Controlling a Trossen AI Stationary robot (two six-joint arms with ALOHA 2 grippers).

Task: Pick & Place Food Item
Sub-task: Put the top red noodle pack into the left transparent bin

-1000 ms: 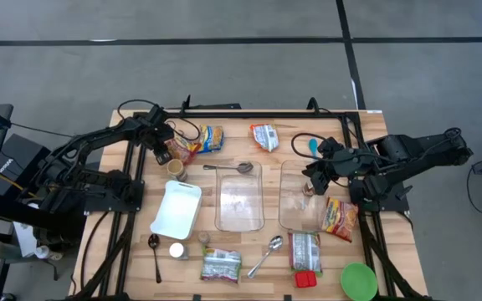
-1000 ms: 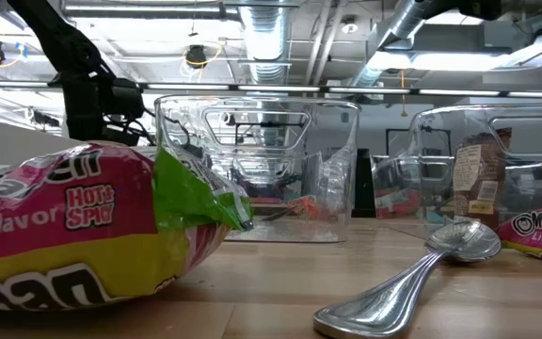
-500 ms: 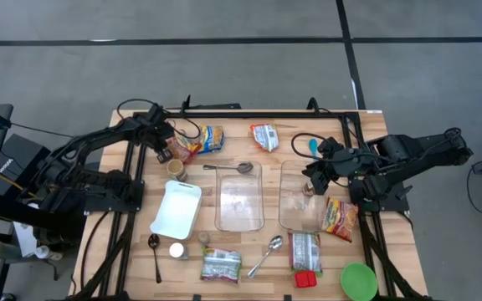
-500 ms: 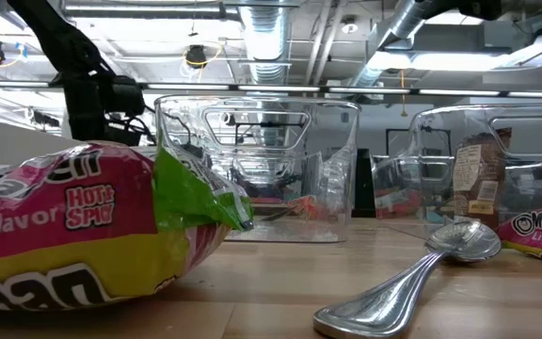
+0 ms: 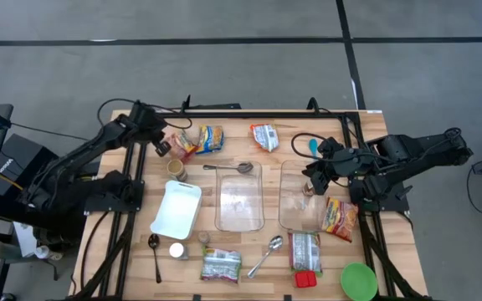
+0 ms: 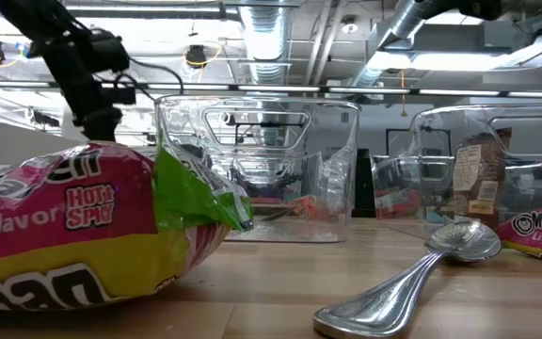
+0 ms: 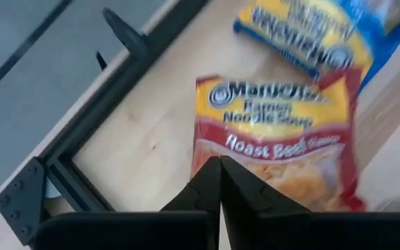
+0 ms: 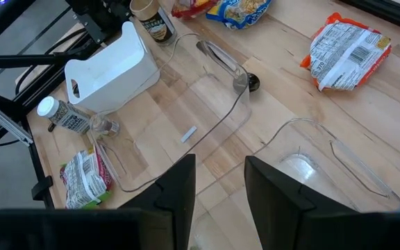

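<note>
The task's thing is a ramen packet (image 7: 276,139), flat and rectangular, with a yellow band at one end, a red body and a picture of noodles across its lower half. In the left wrist view its print reads "Maruchan", "Ramen Noodle Soup" and "Roast Beef Flavor". It sits at the far left part of the wooden table (image 5: 224,180), overlapping the edge of a blue and yellow noodle packet (image 5: 211,138). The left gripper (image 7: 219,182) has its two dark fingers pressed together above the packet, with nothing between them. From above, that gripper (image 5: 164,147) is beside the table's metal frame, just past a small brown jar (image 5: 176,170).

The packet is still resting on the wood. The packet's lower edge is cut off behind the fingers, and the blue packet's writing is too blurred to read.

The right gripper (image 8: 217,182) hovers over the right of two clear bins (image 5: 301,196), its fingers spread apart with nothing between them. The other clear bin (image 5: 239,196) stands to its left, with a spoon (image 5: 228,167) at its far edge.

At table height, a large packet (image 6: 83,226) fills the left foreground, cut off by the picture's edge; "HOT & SPICY" and part of "Flavor" can be read on it. Another spoon (image 6: 412,281) lies in front.
</note>
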